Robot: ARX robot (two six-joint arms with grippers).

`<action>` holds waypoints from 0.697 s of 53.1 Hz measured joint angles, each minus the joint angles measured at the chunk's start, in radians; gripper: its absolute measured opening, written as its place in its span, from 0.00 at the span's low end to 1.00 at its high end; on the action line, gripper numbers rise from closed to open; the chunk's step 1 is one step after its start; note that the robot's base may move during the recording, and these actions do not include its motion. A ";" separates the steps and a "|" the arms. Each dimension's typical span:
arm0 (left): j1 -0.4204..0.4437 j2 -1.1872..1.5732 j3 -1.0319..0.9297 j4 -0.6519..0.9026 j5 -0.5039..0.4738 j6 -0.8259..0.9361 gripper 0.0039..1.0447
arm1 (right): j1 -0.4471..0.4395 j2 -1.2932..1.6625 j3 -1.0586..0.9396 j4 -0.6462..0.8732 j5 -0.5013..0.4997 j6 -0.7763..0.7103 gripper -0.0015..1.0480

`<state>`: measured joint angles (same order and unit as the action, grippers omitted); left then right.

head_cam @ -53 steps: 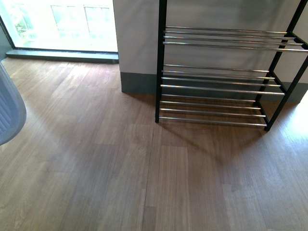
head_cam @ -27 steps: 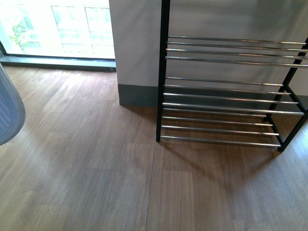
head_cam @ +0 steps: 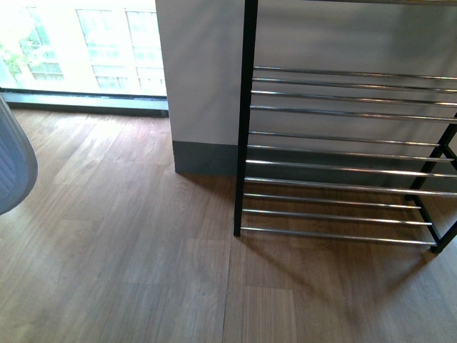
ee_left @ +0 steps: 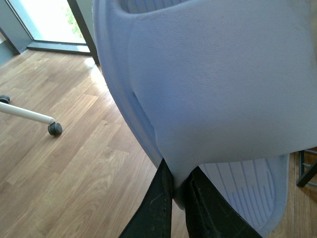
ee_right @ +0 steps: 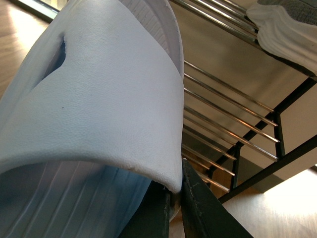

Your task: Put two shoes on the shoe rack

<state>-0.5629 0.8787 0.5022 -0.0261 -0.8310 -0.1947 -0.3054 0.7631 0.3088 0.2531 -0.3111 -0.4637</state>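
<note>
My left gripper (ee_left: 179, 181) is shut on the strap edge of a pale blue slide (ee_left: 213, 84), which fills most of the left wrist view. A rounded part of a pale blue slide (head_cam: 14, 164) shows at the left edge of the front view. My right gripper (ee_right: 176, 186) is shut on the strap of a second pale blue slide (ee_right: 99, 104), held close to the shoe rack (ee_right: 233, 134). The shoe rack (head_cam: 246, 143), black-framed with chrome bars, stands at the right against the wall. A grey sneaker with a white sole (ee_right: 287, 25) rests on an upper tier.
A white wall pillar with a grey skirting (head_cam: 203, 153) stands left of the rack. A bright window (head_cam: 86, 43) is at the back left. A white chair leg with a black caster (ee_left: 54, 129) sits on the wooden floor (head_cam: 143, 271).
The rack has grown larger and shifted down and right in the front view, so the view has moved closer to it. The slide at the left edge holds its place.
</note>
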 joint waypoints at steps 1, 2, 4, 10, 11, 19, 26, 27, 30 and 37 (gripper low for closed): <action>0.000 0.000 0.000 0.000 0.000 0.000 0.03 | 0.000 0.000 0.000 0.000 0.000 0.000 0.02; 0.000 0.000 0.000 0.000 0.000 0.000 0.03 | 0.000 0.000 0.000 0.000 0.000 0.000 0.02; 0.000 0.000 0.000 0.000 0.000 0.000 0.03 | 0.000 0.000 0.000 0.000 0.000 0.000 0.02; 0.000 0.000 0.000 0.000 0.000 0.000 0.03 | 0.000 0.000 0.000 0.000 0.000 0.000 0.02; 0.000 0.000 0.000 0.000 0.000 0.000 0.03 | 0.000 0.000 0.000 0.000 0.000 0.000 0.02; 0.000 0.000 0.000 0.000 0.000 0.000 0.03 | 0.000 0.000 0.000 0.000 0.000 0.000 0.02; 0.000 0.000 0.000 0.000 0.000 0.000 0.03 | 0.000 0.000 0.000 0.000 0.000 0.000 0.02; 0.000 0.000 0.000 0.000 0.000 0.000 0.03 | 0.000 0.000 0.000 0.000 0.000 0.000 0.02; 0.000 0.000 0.000 0.000 0.000 0.000 0.03 | 0.000 0.000 0.000 0.000 0.000 0.000 0.02; 0.001 0.000 0.000 0.000 -0.001 0.000 0.03 | 0.000 0.000 0.000 0.000 0.000 0.000 0.02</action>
<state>-0.5621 0.8787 0.5022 -0.0261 -0.8318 -0.1947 -0.3058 0.7631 0.3088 0.2531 -0.3111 -0.4637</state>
